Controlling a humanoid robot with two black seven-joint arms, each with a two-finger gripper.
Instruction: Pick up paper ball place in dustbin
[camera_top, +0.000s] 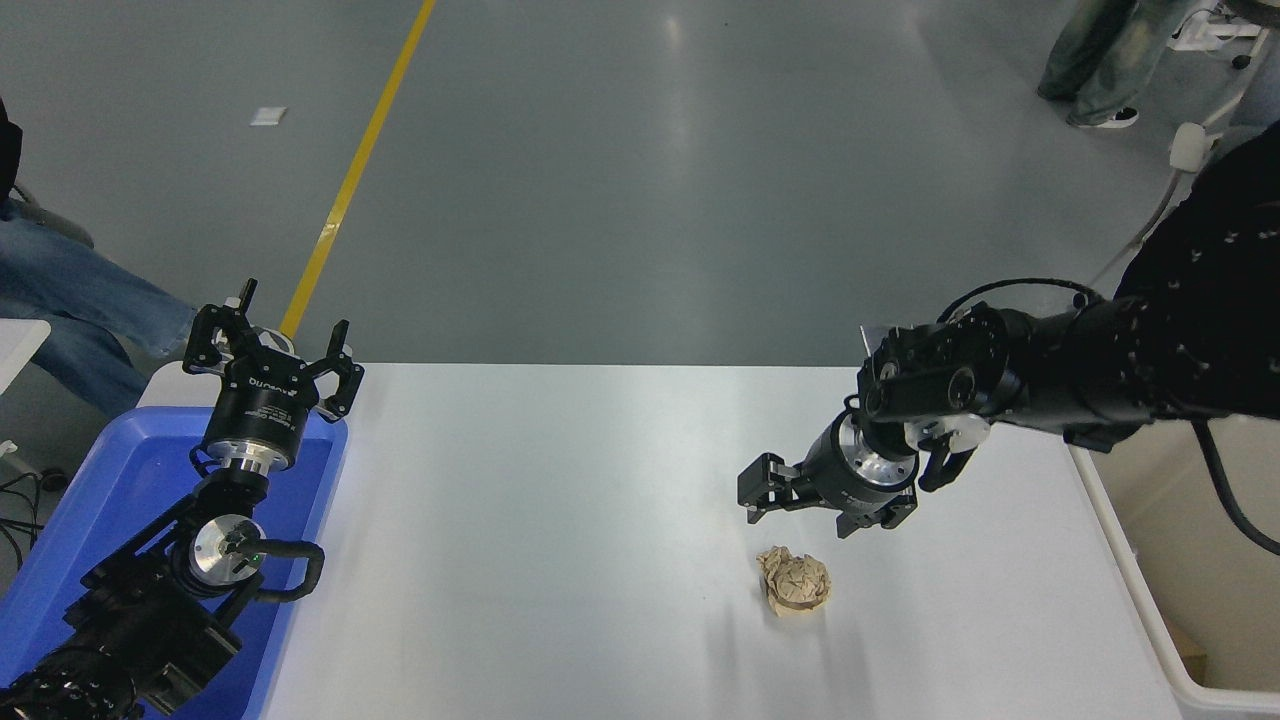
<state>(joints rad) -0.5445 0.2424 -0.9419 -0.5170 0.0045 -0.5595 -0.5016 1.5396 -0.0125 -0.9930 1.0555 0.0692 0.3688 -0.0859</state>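
Note:
A crumpled tan paper ball (795, 583) lies on the white table (560, 520), right of centre and near the front. My right gripper (798, 510) hangs open just above and behind it, fingers pointing down, with nothing between them. The right arm reaches in from the right edge and covers part of the off-white dustbin (1170, 640), which stands at the table's right end. My left gripper (272, 360) is parked open at the lower left, over the blue tray.
A blue plastic tray (70, 560) sits at the table's left end under the left arm. A person's legs in jeans show at the left edge, another person's legs at the top right. A yellow line crosses the grey floor.

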